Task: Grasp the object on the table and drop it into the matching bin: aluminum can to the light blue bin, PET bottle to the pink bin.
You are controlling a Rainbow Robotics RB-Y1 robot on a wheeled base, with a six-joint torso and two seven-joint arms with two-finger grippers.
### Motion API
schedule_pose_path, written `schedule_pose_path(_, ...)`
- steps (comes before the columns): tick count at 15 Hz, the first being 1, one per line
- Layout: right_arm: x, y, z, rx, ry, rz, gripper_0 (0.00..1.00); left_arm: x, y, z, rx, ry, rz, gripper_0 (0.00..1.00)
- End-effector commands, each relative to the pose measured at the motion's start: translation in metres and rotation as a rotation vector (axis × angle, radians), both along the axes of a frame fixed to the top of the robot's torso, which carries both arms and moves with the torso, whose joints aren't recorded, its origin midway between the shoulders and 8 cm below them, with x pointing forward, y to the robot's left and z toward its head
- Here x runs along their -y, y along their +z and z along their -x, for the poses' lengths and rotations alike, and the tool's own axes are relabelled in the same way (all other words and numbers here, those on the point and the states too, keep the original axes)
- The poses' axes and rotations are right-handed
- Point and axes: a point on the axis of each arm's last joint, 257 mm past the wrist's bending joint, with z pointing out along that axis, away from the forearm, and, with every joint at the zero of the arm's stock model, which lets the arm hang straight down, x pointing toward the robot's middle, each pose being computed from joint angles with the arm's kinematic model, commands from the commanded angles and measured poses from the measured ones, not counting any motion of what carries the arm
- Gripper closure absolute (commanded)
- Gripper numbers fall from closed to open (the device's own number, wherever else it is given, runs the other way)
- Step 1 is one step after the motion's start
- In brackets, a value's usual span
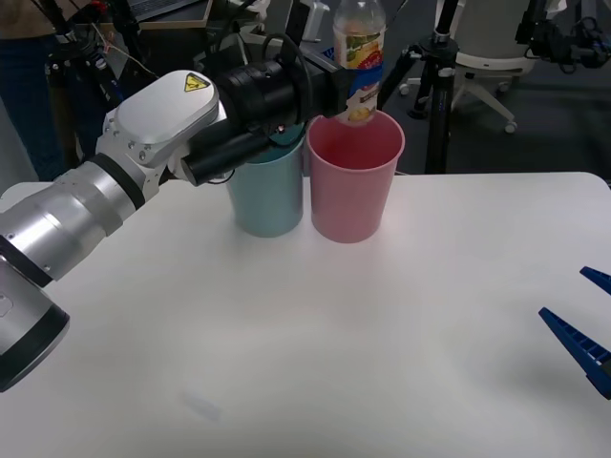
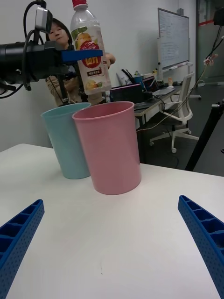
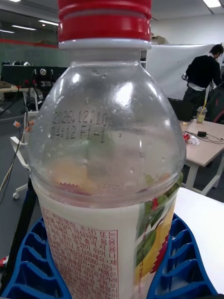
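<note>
Above the pink bin (image 1: 354, 181), left end effector (image 2: 81, 55) clamps PET bottle (image 2: 91, 51); right end effector (image 2: 112, 247) gapes.

PET bottle (image 3: 105, 154) shoulder stamped "2026.12.10"; label Korean print, unreadable. Left arm: yellow warning triangle (image 1: 197, 82).

The pink bin (image 1: 354, 181) stands on the worktop (image 1: 315, 363), toward its far edge. The light blue bin (image 1: 269, 191) stands just beside the pink bin, on its left, and the two touch or nearly touch. The PET bottle (image 1: 358, 57) is up in the air right above the pink bin's mouth, standing upright, with its bottom just over the rim. The left gripper (image 1: 355, 81) reaches over the light blue bin, its jaws pressed on the bottle's sides. The right gripper (image 1: 584, 334) is well apart from the pink bin, near the worktop's right edge, jaws spread wide.
</note>
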Motion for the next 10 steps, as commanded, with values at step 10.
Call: schedule_pose_path(10, 0.0000, 0.0000, 0.0000, 0.000, 0.000, 0.000, 0.00, 0.0103, -0.0114, 0.0064, -0.057, -0.022, 0.018, 0.97)
